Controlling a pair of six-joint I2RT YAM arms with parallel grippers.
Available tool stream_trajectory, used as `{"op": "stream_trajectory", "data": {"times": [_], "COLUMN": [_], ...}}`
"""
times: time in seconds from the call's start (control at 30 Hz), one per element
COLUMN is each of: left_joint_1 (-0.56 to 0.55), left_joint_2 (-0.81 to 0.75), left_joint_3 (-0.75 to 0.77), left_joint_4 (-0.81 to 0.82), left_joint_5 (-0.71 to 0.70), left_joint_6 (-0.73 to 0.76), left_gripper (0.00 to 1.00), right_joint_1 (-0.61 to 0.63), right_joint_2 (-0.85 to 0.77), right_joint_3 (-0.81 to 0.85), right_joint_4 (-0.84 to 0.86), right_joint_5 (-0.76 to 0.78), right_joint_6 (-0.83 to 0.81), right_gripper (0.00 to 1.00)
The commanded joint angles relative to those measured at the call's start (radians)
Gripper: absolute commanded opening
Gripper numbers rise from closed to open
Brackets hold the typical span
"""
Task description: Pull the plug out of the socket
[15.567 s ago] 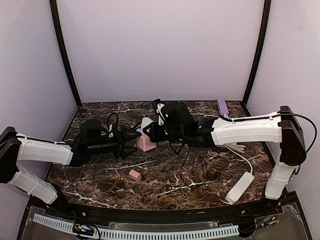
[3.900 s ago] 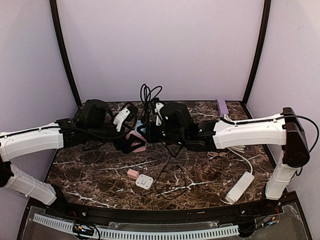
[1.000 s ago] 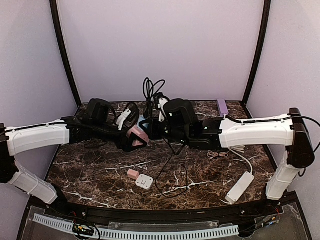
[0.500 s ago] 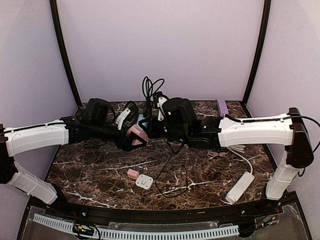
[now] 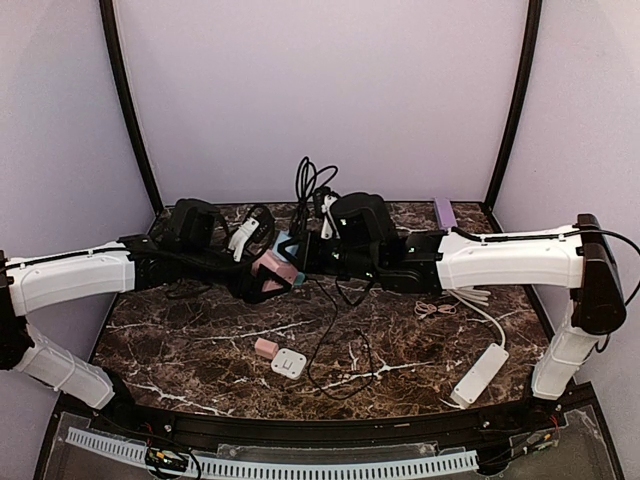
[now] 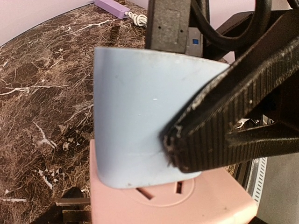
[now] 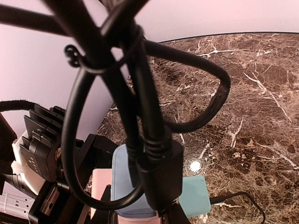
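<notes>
Pink socket (image 5: 270,266) pinched in left gripper (image 5: 262,284), pale blue plug (image 6: 140,116) on its outlet face, clamped by right gripper (image 5: 293,252)

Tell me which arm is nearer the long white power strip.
Right. The right arm rises just beside the power strip at the near right; the left arm lies far off on the left side.

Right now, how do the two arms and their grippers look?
Left arm and right arm have white shells with black joints. Left gripper and right gripper are black; one finger is ribbed. A black cable loops past the right elbow.
</notes>
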Motion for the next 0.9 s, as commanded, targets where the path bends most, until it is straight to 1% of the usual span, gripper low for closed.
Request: {"op": "stream_trajectory", "data": {"times": [0.0, 0.17, 0.33, 0.37, 0.4, 0.43, 0.47, 0.5, 0.53, 0.57, 0.6, 0.73, 0.87], "left_joint_1": [-0.019, -0.019, -0.018, -0.018, -0.018, -0.018, -0.019, -0.018, -0.019, -0.018, -0.019, -0.020, -0.033], "left_joint_2": [-0.039, -0.031, -0.026, -0.025, -0.025, -0.027, -0.027, -0.030, -0.035, -0.039, -0.045, -0.060, -0.079], "left_joint_3": [-0.008, -0.003, 0.004, 0.007, 0.008, 0.010, 0.012, 0.012, 0.013, 0.011, 0.009, 0.002, 0.001], "left_joint_4": [0.040, 0.044, 0.036, 0.031, 0.028, 0.023, 0.019, 0.012, 0.009, 0.005, 0.004, 0.003, -0.011], "left_joint_5": [0.025, 0.036, 0.040, 0.040, 0.039, 0.036, 0.024, 0.018, 0.004, -0.009, -0.014, -0.038, -0.089], "left_joint_6": [0.039, 0.025, 0.022, 0.021, 0.024, 0.026, 0.033, 0.037, 0.044, 0.048, 0.054, 0.071, 0.114], "left_gripper": [0.01, 0.01, 0.01, 0.02, 0.06, 0.20, 0.31, 0.52, 0.62, 0.77, 0.86, 0.97, 0.99], "right_joint_1": [-0.008, 0.009, 0.048, 0.055, 0.061, 0.064, 0.066, 0.067, 0.067, 0.068, 0.068, 0.068, 0.067], "right_joint_2": [-0.013, -0.018, -0.020, -0.020, -0.020, -0.021, -0.021, -0.020, -0.018, -0.017, -0.015, -0.005, 0.008], "right_joint_3": [-0.009, -0.013, 0.000, 0.004, 0.008, 0.010, 0.013, 0.017, 0.021, 0.025, 0.029, 0.045, 0.063], "right_joint_4": [0.068, 0.065, 0.035, 0.025, 0.014, 0.007, -0.003, -0.013, -0.022, -0.026, -0.027, -0.027, -0.039], "right_joint_5": [-0.020, 0.022, 0.100, 0.117, 0.132, 0.145, 0.158, 0.170, 0.179, 0.182, 0.181, 0.168, 0.163], "right_joint_6": [0.020, -0.024, -0.093, -0.100, -0.103, -0.102, -0.097, -0.093, -0.089, -0.089, -0.089, -0.094, -0.100], "right_gripper": [0.00, 0.00, 0.00, 0.00, 0.00, 0.00, 0.00, 0.00, 0.00, 0.00, 0.00, 0.00, 0.00]}}
